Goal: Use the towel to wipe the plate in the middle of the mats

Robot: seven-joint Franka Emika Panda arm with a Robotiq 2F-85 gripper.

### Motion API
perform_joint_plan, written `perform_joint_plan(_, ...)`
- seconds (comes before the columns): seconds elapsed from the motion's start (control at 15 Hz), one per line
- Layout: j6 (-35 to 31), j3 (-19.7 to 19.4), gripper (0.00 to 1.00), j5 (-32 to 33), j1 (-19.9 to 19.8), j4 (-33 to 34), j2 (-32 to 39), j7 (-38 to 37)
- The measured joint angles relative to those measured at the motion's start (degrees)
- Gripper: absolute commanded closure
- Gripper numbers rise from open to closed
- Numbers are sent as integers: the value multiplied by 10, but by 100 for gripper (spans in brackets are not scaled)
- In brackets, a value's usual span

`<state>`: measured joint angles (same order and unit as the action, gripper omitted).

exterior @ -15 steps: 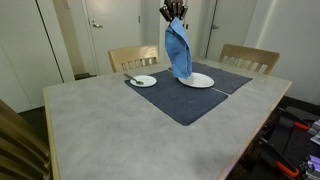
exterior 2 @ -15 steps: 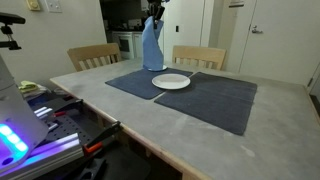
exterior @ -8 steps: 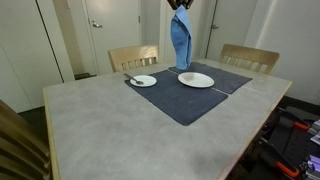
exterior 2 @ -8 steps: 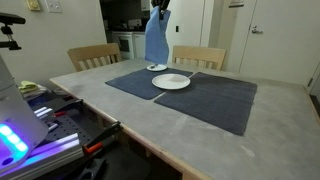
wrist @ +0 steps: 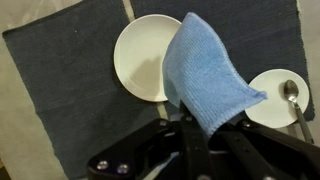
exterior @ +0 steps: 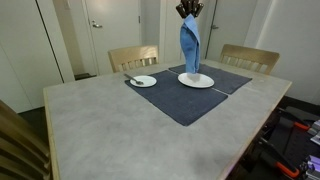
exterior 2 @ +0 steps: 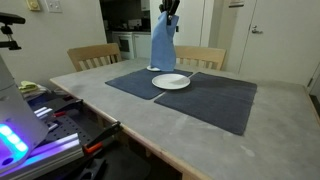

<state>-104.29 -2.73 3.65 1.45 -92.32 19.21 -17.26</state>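
My gripper is shut on the top of a blue towel that hangs straight down over the white plate in the middle of the dark mats. The towel's lower end is just above the plate's far side or touching it. In an exterior view the gripper holds the towel above the plate. In the wrist view the towel hangs from my gripper and covers the right part of the plate.
A smaller white plate with a spoon sits on the mat's end; it also shows in the wrist view. Two wooden chairs stand behind the grey table. Equipment stands beside the table.
My gripper has carried the hanging towel sideways along the mats, from beside the middle plate to above it, staying high.
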Motion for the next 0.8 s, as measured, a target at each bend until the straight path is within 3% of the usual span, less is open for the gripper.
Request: perform_joint_plan(0.8,-198,-7,98,-54,-17,-143,32,-1)
